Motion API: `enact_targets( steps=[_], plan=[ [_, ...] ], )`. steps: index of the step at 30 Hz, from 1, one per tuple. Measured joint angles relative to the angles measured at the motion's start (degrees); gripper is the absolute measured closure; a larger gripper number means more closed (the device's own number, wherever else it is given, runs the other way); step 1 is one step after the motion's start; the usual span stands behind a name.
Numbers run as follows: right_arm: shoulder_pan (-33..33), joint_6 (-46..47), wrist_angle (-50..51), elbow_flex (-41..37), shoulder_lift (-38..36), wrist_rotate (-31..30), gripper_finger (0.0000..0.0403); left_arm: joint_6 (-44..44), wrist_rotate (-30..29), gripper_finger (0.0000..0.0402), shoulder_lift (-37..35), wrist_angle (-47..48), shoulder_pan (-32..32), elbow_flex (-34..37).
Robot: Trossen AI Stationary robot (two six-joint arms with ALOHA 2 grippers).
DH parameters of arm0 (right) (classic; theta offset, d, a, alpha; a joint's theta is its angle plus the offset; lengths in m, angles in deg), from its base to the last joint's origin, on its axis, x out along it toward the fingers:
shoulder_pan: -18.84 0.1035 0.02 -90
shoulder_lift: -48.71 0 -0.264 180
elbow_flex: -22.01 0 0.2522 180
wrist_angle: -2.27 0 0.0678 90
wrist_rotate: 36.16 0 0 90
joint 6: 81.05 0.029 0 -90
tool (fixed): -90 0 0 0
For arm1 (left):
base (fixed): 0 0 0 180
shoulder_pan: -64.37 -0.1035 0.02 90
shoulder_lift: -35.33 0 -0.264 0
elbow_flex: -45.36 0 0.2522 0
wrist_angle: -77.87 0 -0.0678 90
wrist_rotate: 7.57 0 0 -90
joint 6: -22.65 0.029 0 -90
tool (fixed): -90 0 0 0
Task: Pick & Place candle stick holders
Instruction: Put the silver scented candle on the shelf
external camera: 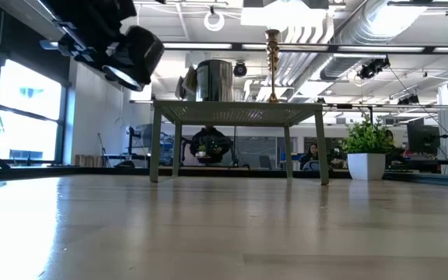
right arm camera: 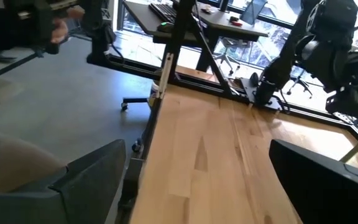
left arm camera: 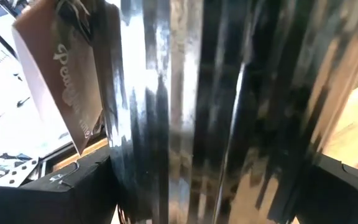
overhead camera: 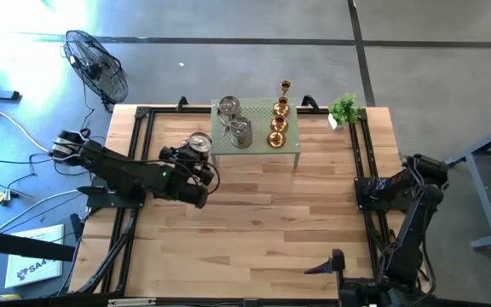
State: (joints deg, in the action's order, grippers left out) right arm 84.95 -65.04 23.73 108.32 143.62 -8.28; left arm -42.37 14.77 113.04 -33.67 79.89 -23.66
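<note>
My left gripper (overhead camera: 199, 155) is shut on a squat silver-grey candle stick holder (overhead camera: 199, 143), just off the near left corner of the green perforated stand (overhead camera: 258, 147). The low view shows this gripper (external camera: 127, 54) high above the table. Two more silver holders (overhead camera: 228, 108) (overhead camera: 240, 130) and three gold holders (overhead camera: 285, 86) (overhead camera: 280, 107) (overhead camera: 277, 133) stand on the stand's top. My right gripper (right arm camera: 197, 186) is open and empty over the table's near edge, right of the middle. My left gripper pinches the silver holder's shiny body (left arm camera: 185, 124) between its two fingers (left arm camera: 73, 186), one on each side. The fingers come from the table's left. The holder is lifted clear of the table. A paper tag (left arm camera: 61, 81) hangs from it.
A small potted plant (overhead camera: 343, 108) stands at the far right corner, beside the stand. Black rails (overhead camera: 135, 170) run along the table's left and right sides. Bare wooden tabletop (overhead camera: 271, 230) lies in front of the stand. A floor fan (overhead camera: 96, 64) stands beyond the table's far left.
</note>
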Motion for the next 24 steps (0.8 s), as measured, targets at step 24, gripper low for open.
enact_targets(
  steps=[24],
  plan=[
    [-4.33,0.05,-12.69,-0.02,4.85,10.22,0.0012,37.28,10.11,0.0046,0.02,-27.0,-11.9,-0.02]
  ],
)
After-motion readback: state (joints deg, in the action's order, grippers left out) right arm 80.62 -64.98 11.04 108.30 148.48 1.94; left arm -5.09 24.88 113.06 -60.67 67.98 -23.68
